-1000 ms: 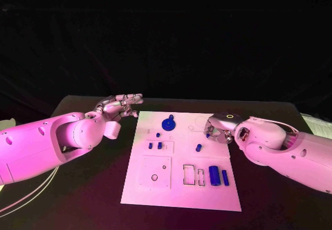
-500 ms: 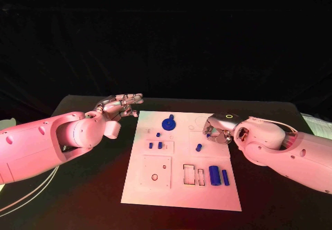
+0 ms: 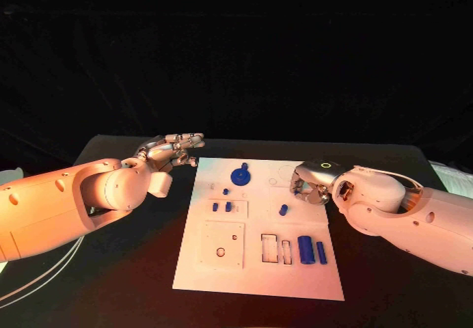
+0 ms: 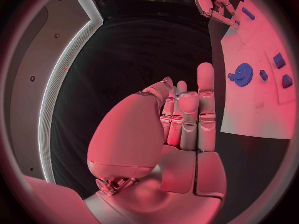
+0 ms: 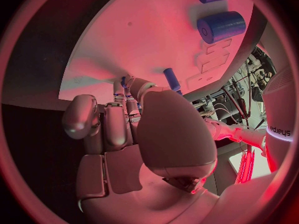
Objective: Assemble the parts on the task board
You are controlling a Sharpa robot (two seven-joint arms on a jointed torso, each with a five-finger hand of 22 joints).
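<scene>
Fingers [image 5: 127,87] of right hand [image 3: 308,183]: curled at the white board's [image 3: 258,273] right edge, grasp unclear. Left hand [image 3: 173,150]: fingers straight, together, empty, beside board's far left corner. Blue gear [image 3: 240,177] lies between hands.

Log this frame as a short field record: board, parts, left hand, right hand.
board: white task board flat on the black table, lengthwise away from the robot
parts: blue gear at the far end; two small blue pieces on an oblong white plate; thick blue cylinder beside a thinner blue rod near the right edge
left hand: off the board's far left corner, fingers together and mostly straight, holding nothing
right hand: over the board's right edge, fingers curled; whether it holds a part cannot be told
</scene>
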